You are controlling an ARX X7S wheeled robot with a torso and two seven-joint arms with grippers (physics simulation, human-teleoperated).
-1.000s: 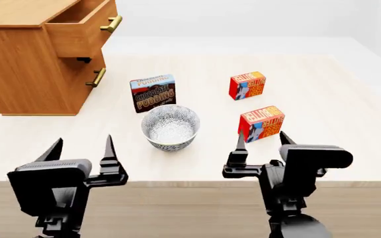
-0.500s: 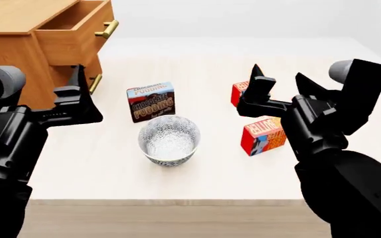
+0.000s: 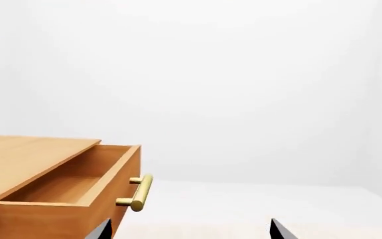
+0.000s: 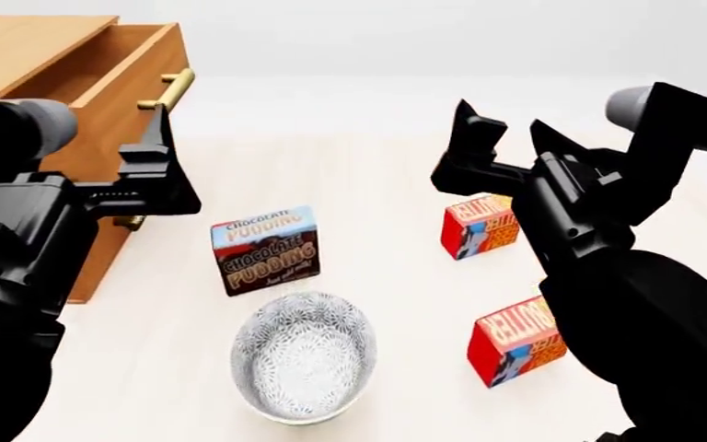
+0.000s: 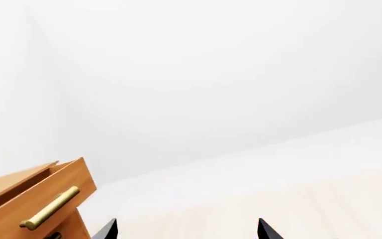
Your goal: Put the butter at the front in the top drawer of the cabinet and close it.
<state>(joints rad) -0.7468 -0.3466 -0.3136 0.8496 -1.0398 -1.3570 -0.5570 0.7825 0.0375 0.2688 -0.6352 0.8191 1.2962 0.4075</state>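
The butter at the front, a red-and-orange carton, stands on the table nearest me, at the right. A second like carton stands farther back. At the far left is the cabinet, with its top drawer pulled open and its brass handle showing. My right gripper hangs open, raised above the far carton. My left gripper is open too, up beside the drawer front, with one finger showing in the head view. Neither gripper holds anything.
A brown-and-blue chocolate pudding box stands mid-table. A patterned white bowl sits in front of it. The light wooden table runs back to a white wall. The right wrist view shows the drawer handle.
Both arms have risen from near the table's front edge to in front of the head camera. The head view has shifted, so the cartons, box and bowl now sit lower in it.
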